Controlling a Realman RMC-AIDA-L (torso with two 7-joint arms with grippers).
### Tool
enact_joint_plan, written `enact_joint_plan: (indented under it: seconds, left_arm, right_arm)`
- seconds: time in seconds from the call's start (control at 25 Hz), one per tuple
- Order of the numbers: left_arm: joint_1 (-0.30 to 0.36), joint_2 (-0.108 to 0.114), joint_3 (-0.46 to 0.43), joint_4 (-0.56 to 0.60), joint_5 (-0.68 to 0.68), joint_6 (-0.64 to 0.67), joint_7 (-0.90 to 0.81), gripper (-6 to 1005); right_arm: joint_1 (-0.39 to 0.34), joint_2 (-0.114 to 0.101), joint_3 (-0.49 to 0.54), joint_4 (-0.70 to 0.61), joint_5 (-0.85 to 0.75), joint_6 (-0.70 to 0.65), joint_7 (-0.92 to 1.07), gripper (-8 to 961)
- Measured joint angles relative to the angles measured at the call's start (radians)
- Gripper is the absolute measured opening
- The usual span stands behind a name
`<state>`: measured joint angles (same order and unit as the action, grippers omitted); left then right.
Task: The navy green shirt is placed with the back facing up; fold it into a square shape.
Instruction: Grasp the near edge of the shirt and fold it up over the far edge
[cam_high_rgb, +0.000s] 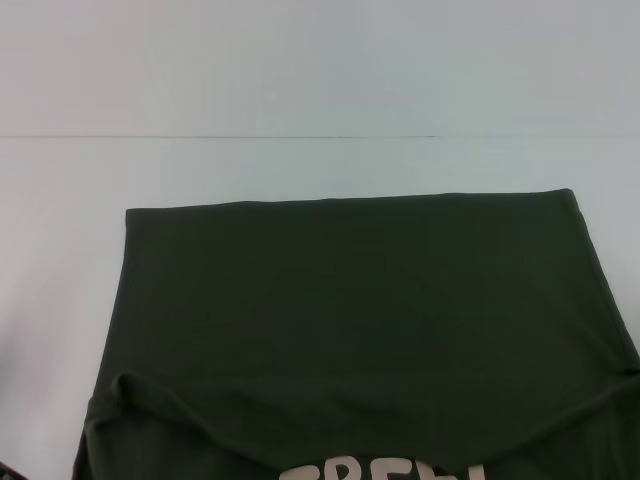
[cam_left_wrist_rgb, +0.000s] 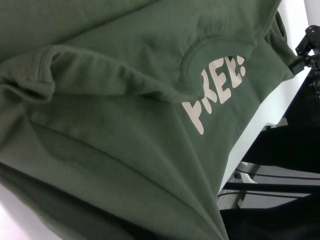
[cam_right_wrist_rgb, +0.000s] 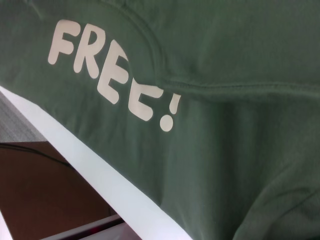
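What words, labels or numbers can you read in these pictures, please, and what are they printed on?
"FREE!" in pale block letters on the green shirt, read whole in the right wrist view.
The same print appears in the left wrist view, partly creased.
In the head view only the letter tops show at the near edge, cut off.
No other text is visible.

The navy green shirt (cam_high_rgb: 360, 330) runs off the near edge of the head view, which slices through its white lettering (cam_high_rgb: 385, 471); black gripper parts show at the right side of the left wrist view.
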<state>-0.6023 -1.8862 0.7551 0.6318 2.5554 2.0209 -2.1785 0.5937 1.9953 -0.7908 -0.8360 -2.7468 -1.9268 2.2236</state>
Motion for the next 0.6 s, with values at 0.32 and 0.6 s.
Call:
enact_joint_plan:
  seconds: [0.32, 0.6]
  left_arm:
    - [-0.018, 0.012, -0.170, -0.030, -0.037, 0.008, 0.066, 22]
    - [-0.047, 0.021, -0.380, -0.035, -0.075, -0.051, 0.041, 23]
  right_arm:
    - [0.010, -0.023, 0.143, 0.010, 0.110, 0.010, -0.008, 53]
    - [0.026, -0.108, 0.318, 0.167, 0.260, 0.130, 0.010, 53]
